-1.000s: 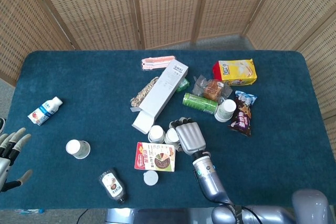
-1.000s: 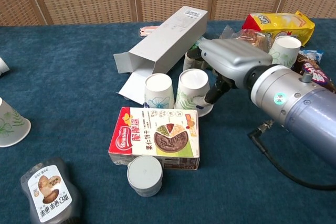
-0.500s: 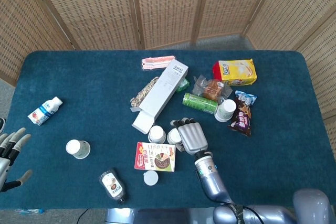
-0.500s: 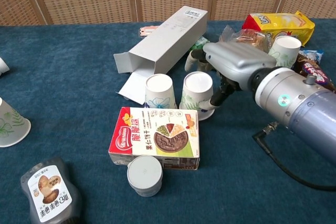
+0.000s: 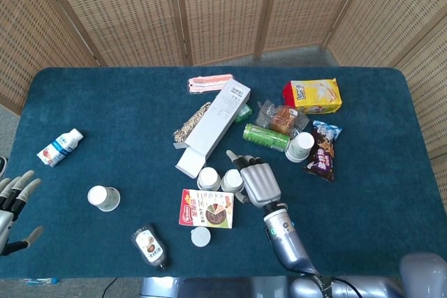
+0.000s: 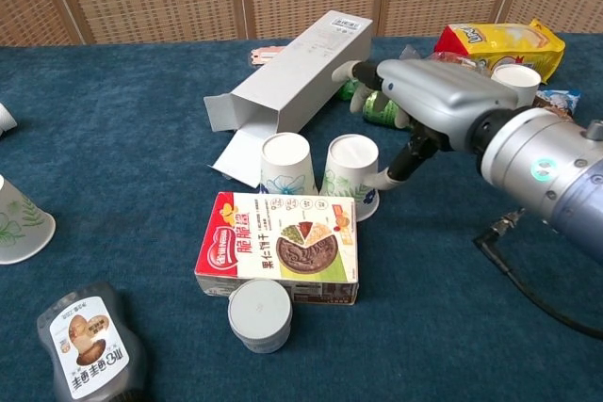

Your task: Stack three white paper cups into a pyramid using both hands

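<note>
**Base cups set, but crowded on every side**

The right robot hand (image 6: 438, 101) hangs just beside the right-hand cup (image 6: 351, 176) of the 2 upturned cups standing side by side near the middle of the tabletop (image 5: 105, 116), the other being the left-hand cup (image 6: 285, 165). Its fingers are spread and hold nothing, though the thumb looks close to, maybe touching, that cup's base. A careless sideways move there could, I judge, tip the cup or push it against the snack box (image 6: 280, 248) lying just in front. The long white carton (image 6: 297, 72) right behind leaves little room too.

The left robot hand (image 5: 14, 204) sits open at the tabletop's left edge, empty.

Count: 4 white paper cups in all, the 2 in the base pair, 1 upside down at the left (image 5: 103, 198), and 1 among the snacks at the right (image 5: 301, 146). Fetching the third means a long reach, and the light cup could tip or crush.
</note>
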`<action>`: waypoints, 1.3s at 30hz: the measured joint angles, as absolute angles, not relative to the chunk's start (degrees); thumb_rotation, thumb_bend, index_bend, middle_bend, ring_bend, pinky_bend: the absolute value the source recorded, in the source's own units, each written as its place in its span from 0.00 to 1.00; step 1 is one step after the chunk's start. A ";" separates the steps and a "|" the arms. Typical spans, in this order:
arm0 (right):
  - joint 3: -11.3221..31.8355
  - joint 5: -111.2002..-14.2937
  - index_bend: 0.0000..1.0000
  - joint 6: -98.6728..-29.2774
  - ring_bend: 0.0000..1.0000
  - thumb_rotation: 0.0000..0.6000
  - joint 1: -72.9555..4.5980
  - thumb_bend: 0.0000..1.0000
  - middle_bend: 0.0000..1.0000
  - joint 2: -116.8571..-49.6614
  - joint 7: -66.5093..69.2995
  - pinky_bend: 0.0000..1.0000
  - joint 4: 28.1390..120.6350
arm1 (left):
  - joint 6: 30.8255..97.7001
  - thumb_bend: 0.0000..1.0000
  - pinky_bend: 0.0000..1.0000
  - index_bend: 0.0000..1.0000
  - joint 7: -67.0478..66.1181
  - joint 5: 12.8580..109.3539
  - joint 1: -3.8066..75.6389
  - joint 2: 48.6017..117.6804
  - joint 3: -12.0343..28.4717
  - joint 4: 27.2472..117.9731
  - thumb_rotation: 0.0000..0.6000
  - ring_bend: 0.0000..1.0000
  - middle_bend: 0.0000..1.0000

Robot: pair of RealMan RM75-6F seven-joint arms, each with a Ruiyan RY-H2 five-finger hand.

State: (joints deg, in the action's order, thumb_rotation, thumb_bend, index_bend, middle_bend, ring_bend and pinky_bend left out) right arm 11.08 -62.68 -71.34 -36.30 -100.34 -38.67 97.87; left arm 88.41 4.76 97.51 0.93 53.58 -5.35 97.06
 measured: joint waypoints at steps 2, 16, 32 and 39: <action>10.64 -64.05 0.05 -72.07 0.24 1.00 -35.66 0.19 0.26 -99.32 -37.66 0.36 98.41 | 88.40 0.32 0.00 0.00 4.73 97.47 0.93 53.59 -5.34 97.06 1.00 0.00 0.00; 8.06 -74.66 0.07 -77.10 0.21 1.00 -30.04 0.16 0.23 -89.12 -24.93 0.29 100.63 | 88.26 0.32 0.00 0.00 4.43 96.76 0.91 53.64 -5.09 97.28 1.00 0.00 0.00; 5.61 -83.05 0.11 -82.06 0.17 1.00 -23.31 0.14 0.23 -82.31 -5.10 0.20 87.76 | 88.05 0.32 0.00 0.00 4.85 95.41 1.05 53.32 -4.43 97.36 1.00 0.00 0.00; 3.92 -84.29 0.11 -85.60 0.08 1.00 -18.53 0.12 0.20 -78.92 -2.80 0.11 84.85 | 85.43 0.32 0.00 0.00 4.15 93.91 2.13 54.03 -3.97 96.75 1.00 0.00 0.00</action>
State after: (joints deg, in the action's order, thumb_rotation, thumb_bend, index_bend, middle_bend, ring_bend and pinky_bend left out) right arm 3.92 -84.29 -85.60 -18.53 -78.92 -2.80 84.85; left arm 85.43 4.15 93.91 2.13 54.03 -3.97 96.75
